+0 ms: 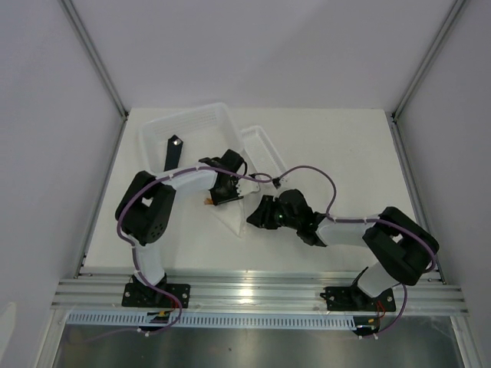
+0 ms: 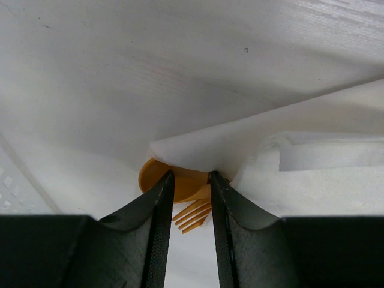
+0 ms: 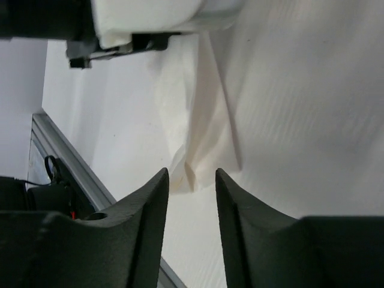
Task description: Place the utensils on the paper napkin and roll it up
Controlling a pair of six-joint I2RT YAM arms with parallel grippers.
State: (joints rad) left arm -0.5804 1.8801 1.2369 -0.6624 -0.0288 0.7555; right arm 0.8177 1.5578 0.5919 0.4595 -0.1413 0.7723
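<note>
The paper napkin (image 1: pixel 234 216) lies folded between the two grippers. My left gripper (image 1: pixel 222 192) is at its far end. In the left wrist view the left gripper (image 2: pixel 190 175) is part open at the folded edge of the napkin (image 2: pixel 270 144), and the orange utensils poke out there: a spoon bowl (image 2: pixel 186 186) and fork tines (image 2: pixel 193 215). An orange tip (image 1: pixel 209 202) also shows from above. My right gripper (image 1: pixel 257 215) is at the near end. In its wrist view the right gripper (image 3: pixel 192 174) stands open, with the napkin's crumpled corner (image 3: pixel 198 144) just ahead of the tips, untouched.
A large clear plastic bin (image 1: pixel 192 121) stands at the back left with a black bar (image 1: pixel 173 149) in it. A narrow clear tray (image 1: pixel 261 146) lies to its right. The metal rail (image 1: pixel 253 291) runs along the near edge, and the rail (image 3: pixel 66 162) also shows left of the right gripper.
</note>
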